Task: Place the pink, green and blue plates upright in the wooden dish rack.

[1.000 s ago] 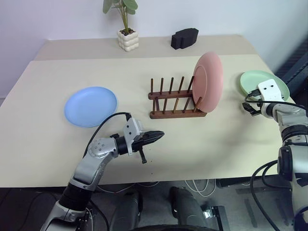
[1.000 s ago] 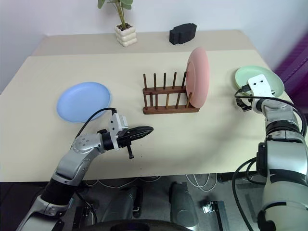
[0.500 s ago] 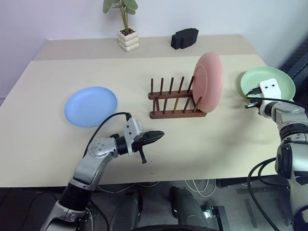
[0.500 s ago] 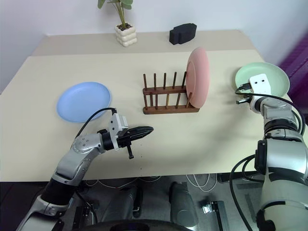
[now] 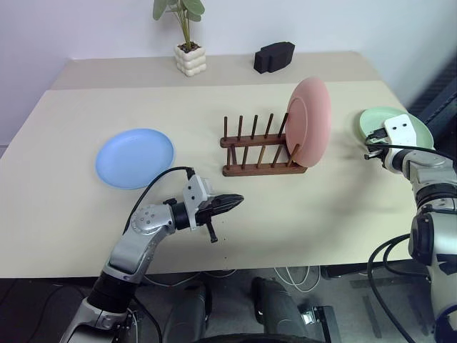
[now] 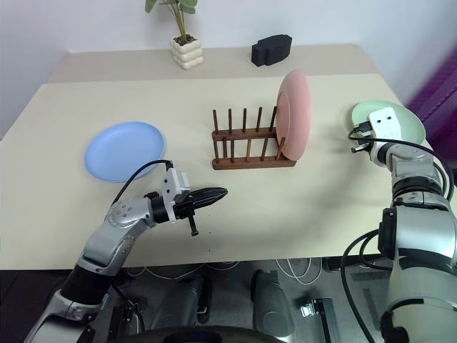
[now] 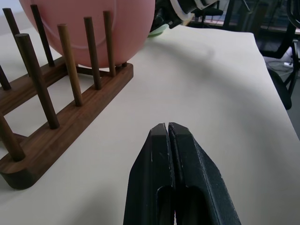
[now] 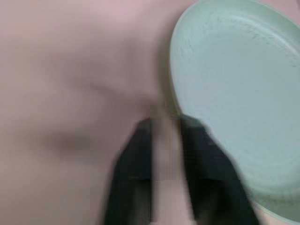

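We take the wooden dish rack as our landmark; it stands near the middle of the beige surface. The pink plate stands upright in the rack's right end, held between the pegs. The blue plate lies flat on the surface well to the left of the rack. The green plate lies at the far right of the rack, close to the surface's edge.

Our left pincer hangs just over the surface in front of the rack, pointing to the right, its two black fingers pressed together on nothing. Our right pincer is at the green plate's near rim with a gap between its fingers, one finger against the rim; we cannot tell whether it grips the plate.

Behind the rack stand a small potted plant and a black block.
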Motion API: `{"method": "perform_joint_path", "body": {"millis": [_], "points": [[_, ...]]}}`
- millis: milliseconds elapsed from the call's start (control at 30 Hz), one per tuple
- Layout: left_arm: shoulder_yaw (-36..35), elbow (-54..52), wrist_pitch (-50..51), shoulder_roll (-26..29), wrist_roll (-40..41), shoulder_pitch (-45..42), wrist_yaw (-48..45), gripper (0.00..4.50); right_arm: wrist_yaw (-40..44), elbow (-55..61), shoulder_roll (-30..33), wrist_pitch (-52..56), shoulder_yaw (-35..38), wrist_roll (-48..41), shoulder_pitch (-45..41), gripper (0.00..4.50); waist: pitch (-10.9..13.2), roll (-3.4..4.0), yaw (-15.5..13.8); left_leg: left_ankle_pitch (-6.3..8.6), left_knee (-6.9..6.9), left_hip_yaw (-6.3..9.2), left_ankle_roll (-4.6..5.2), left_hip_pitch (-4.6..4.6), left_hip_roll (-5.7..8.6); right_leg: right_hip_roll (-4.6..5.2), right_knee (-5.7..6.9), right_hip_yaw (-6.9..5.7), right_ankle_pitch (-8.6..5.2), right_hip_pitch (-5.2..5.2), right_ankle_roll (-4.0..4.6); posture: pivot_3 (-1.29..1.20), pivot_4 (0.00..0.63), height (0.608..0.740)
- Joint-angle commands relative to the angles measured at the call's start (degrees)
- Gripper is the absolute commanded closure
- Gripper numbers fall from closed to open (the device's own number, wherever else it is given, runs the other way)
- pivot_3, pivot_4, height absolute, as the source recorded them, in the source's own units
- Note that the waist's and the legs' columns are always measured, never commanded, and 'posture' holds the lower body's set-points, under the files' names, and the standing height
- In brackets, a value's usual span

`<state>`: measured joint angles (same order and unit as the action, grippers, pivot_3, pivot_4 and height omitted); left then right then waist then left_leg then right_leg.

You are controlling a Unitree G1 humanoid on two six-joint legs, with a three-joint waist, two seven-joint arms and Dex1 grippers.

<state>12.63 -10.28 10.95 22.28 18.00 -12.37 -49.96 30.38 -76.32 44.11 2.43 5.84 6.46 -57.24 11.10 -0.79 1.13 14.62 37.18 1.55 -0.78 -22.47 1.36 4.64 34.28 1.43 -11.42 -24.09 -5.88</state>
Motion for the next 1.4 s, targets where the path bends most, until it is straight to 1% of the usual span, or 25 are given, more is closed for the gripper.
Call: {"method": "perform_joint_path", "body": {"millis": [33, 67, 100, 133, 167, 367, 567, 600, 633, 667, 767, 800, 833, 867, 900, 1100, 1200, 1300, 1400], "points": [[0.0, -1.8, -0.2, -0.1, 0.2, -0.4, -0.1, 4.50, 0.8, 0.9, 1.8, -0.3, -0.3, 0.5, -1.3, 1.66, 0.0, 0.00, 0.0, 0.00, 0.00, 0.00, 0.00, 0.00, 0.00, 0.00, 0.00, 0.00, 0.00, 0.00, 0.00, 0.00, 0.150, 0.734], [0.1, -1.8, -0.2, -0.2, 0.2, -0.4, -0.1, 4.50, 0.8, 0.9, 1.7, -0.4, -0.4, 0.6, -1.3, 1.17, 0.0, 0.00, 0.0, 0.00, 0.00, 0.00, 0.00, 0.00, 0.00, 0.00, 0.00, 0.00, 0.00, 0.00, 0.00, 0.00, 0.150, 0.734], [0.1, -1.8, -0.2, -0.2, 0.2, -0.4, -0.1, 4.50, 0.6, 0.9, 1.6, -0.5, -0.5, 0.8, -1.3, 0.56, 0.0, 0.00, 0.0, 0.00, 0.00, 0.00, 0.00, 0.00, 0.00, 0.00, 0.00, 0.00, 0.00, 0.00, 0.00, 0.00, 0.150, 0.734], [0.1, -1.7, -0.2, -0.2, 0.2, -0.4, -0.1, 4.50, 0.1, 0.9, 1.5, -0.8, -0.6, 0.9, -1.3, 0.13, 0.0, 0.00, 0.0, 0.00, 0.00, 0.00, 0.00, 0.00, 0.00, 0.00, 0.00, 0.00, 0.00, 0.00, 0.00, 0.00, 0.150, 0.734], [0.1, -1.7, -0.2, -0.2, 0.1, -0.4, -0.1, 4.50, -0.6, 0.8, 1.2, -0.8, -0.5, 0.8, -1.4, 0.05, 0.0, 0.00, 0.0, 0.00, 0.00, 0.00, 0.00, 0.00, 0.00, 0.00, 0.00, 0.00, 0.00, 0.00, 0.00, 0.00, 0.150, 0.734], [-0.1, -1.7, -0.1, -0.1, 0.2, -0.4, -0.1, 4.50, -4.2, 0.0, -0.2, 1.5, -1.3, 2.3, -2.1, 0.05, 0.0, 0.00, 0.0, 0.00, 0.00, 0.00, 0.00, 0.00, 0.00, 0.00, 0.00, 0.00, 0.00, 0.00, 0.00, 0.00, 0.150, 0.734], [-0.1, -1.9, 0.0, 0.0, 0.2, -0.2, 0.0, 4.50, -4.5, -0.7, -1.5, 8.2, 3.6, -2.1, -4.0, 0.05, 0.0, 0.00, 0.0, 0.00, 0.00, 0.01, 0.00, 0.01, 0.00, 0.00, 0.01, 0.00, 0.00, 0.00, 0.01, 0.00, 0.150, 0.734], [-0.2, -1.9, 0.1, 0.1, 0.2, -0.2, 0.1, 4.50, -4.7, -0.7, -1.6, 8.8, 4.0, -2.4, -4.1, 0.55, 0.0, 0.00, 0.0, 0.00, 0.00, 0.01, 0.00, 0.01, 0.00, -0.01, 0.02, 0.00, 0.00, 0.00, 0.01, 0.00, 0.150, 0.734], [-0.2, -2.0, 0.1, 0.1, 0.2, 0.0, 0.1, 4.50, -5.0, -0.7, -1.6, 9.2, 4.2, -2.4, -4.2, 0.79, 0.0, 0.00, 0.0, 0.00, 0.00, 0.01, 0.00, 0.01, 0.00, 0.00, 0.02, 0.00, 0.00, 0.00, 0.01, 0.00, 0.150, 0.734], [-0.3, -2.1, 0.2, 0.1, 0.2, 0.0, 0.2, 4.50, -5.1, -0.6, -1.6, 9.4, 4.2, -2.4, -4.3, 1.22, 0.0, 0.00, 0.0, 0.00, 0.00, 0.00, 0.00, 0.01, 0.00, 0.00, 0.01, 0.00, 0.00, 0.00, 0.01, 0.00, 0.150, 0.734], [-0.3, -2.2, 0.2, 0.2, 0.2, 0.1, 0.2, 4.50, -5.8, -0.5, -1.7, 9.4, 3.9, -1.7, -4.1, 2.73, 0.0, 0.00, -0.1, 0.00, 0.01, 0.00, 0.00, 0.00, 0.00, 0.00, 0.01, 0.00, 0.00, 0.00, 0.01, 0.00, 0.150, 0.734], [-0.3, -2.2, 0.2, 0.2, 0.2, 0.1, 0.3, 4.50, -5.9, -0.5, -1.7, 9.2, 3.8, -1.6, -4.0, 3.33, 0.0, 0.00, 0.0, 0.00, 0.01, 0.00, 0.00, 0.00, 0.00, 0.00, 0.01, 0.01, 0.00, 0.00, 0.01, 0.00, 0.150, 0.734], [-0.4, -2.2, 0.2, 0.2, 0.2, 0.1, 0.3, 4.50, -6.0, -0.5, -1.7, 9.1, 3.7, -1.5, -3.9, 3.74, 0.0, 0.00, 0.0, 0.00, 0.01, 0.00, 0.00, 0.00, 0.00, 0.00, 0.01, 0.00, 0.00, 0.00, 0.01, 0.00, 0.150, 0.734], [-0.4, -2.2, 0.2, 0.2, 0.2, 0.1, 0.3, 4.50, -6.1, -0.5, -1.7, 9.0, 3.7, -1.4, -3.8, 4.33, 0.0, 0.00, 0.0, 0.00, 0.00, 0.00, 0.00, 0.01, 0.00, 0.00, 0.01, 0.01, 0.00, 0.00, 0.01, 0.00, 0.150, 0.734], [-0.4, -2.1, 0.1, 0.2, 0.2, 0.0, 0.3, 4.50, -6.3, -0.5, -1.7, 8.9, 3.7, -1.4, -3.7, 4.43, 0.0, 0.00, 0.0, 0.00, 0.00, 0.00, 0.00, 0.01, 0.00, 0.00, 0.01, 0.00, 0.00, 0.00, 0.01, 0.00, 0.150, 0.734], [-0.4, -2.1, 0.0, 0.3, 0.1, 0.0, 0.2, 4.50, -6.5, -0.2, -1.4, 7.3, 3.8, -1.6, -3.8, 4.43, 0.0, 0.00, 0.0, 0.00, 0.00, 0.00, 0.00, 0.01, 0.00, -0.01, 0.02, 0.00, 0.01, 0.01, 0.00, 0.00, 0.150, 0.734], [-0.4, -2.1, 0.0, 0.3, 0.1, 0.0, 0.2, 4.50, -5.7, 0.0, -1.1, 7.0, 3.6, -1.5, -4.1, 4.43, 0.0, 0.00, 0.0, 0.00, 0.00, 0.00, 0.00, 0.01, 0.00, -0.01, 0.02, 0.00, 0.01, 0.01, -0.01, 0.00, 0.150, 0.734], [-0.5, -2.2, 0.1, 0.4, 0.2, 0.1, 0.3, 4.50, -2.9, 0.3, -0.2, 6.6, 2.6, -0.8, -4.0, 4.43, 0.0, 0.01, 0.0, 0.00, 0.00, 0.00, 0.00, 0.01, 0.01, -0.01, 0.02, 0.00, 0.01, 0.01, -0.01, 0.00, 0.150, 0.734], [-0.4, -2.2, 0.2, 0.3, 0.2, 0.1, 0.3, 4.50, -1.3, 0.4, 1.0, 6.4, 1.5, 0.1, -3.7, 3.67, 0.0, 0.01, 0.0, 0.00, 0.00, 0.00, 0.00, 0.01, 0.00, -0.01, 0.02, 0.00, 0.01, 0.01, -0.01, 0.00, 0.150, 0.734]]}}
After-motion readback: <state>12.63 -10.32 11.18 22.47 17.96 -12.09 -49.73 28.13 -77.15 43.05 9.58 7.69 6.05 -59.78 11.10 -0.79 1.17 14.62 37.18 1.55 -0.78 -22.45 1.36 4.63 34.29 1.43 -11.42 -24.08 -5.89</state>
